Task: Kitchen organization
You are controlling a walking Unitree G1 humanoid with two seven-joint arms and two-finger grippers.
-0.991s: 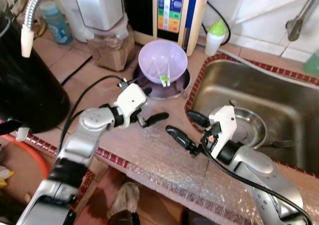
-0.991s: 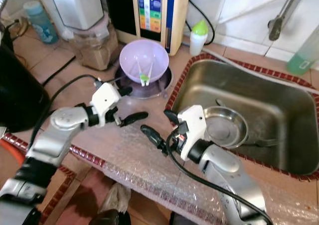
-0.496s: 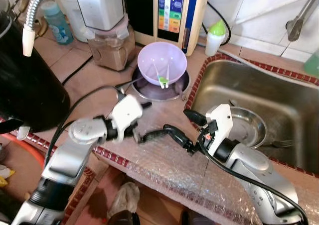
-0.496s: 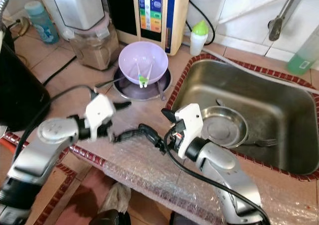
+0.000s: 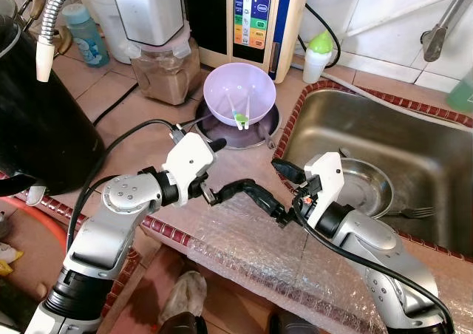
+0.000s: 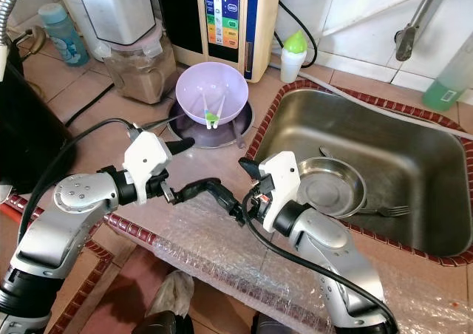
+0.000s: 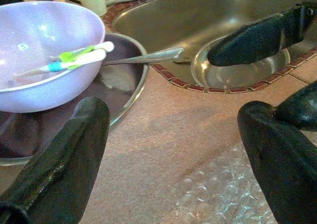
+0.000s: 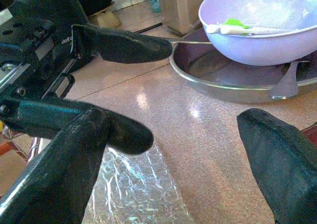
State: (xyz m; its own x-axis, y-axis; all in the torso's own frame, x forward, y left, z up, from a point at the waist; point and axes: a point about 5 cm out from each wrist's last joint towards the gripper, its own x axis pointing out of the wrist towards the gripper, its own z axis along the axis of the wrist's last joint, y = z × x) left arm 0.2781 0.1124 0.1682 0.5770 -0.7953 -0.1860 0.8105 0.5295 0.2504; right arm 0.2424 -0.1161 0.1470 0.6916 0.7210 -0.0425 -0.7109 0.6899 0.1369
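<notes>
Lavender bowl [image 5: 239, 95] sits upright in a metal pan [image 5: 262, 129] on the counter, between the blender [image 5: 159, 46] and the sink [image 5: 414, 145]. Two utensils [image 5: 241, 112] lie inside it, long axes running from the far rim toward the robot, white tips nearest.

Left gripper [image 5: 223, 166] and right gripper [image 5: 276, 189] face each other just below the pan, fingers spread on both, lower tips almost meeting over the bubble wrap [image 5: 295, 256].

Since a second ago the left gripper has moved back toward the robot; it also rose a little.

Left wrist view shows a spoon handle [image 7: 143, 58] across the pan rim, and the steel dish [image 7: 242, 70] in the sink.
</notes>
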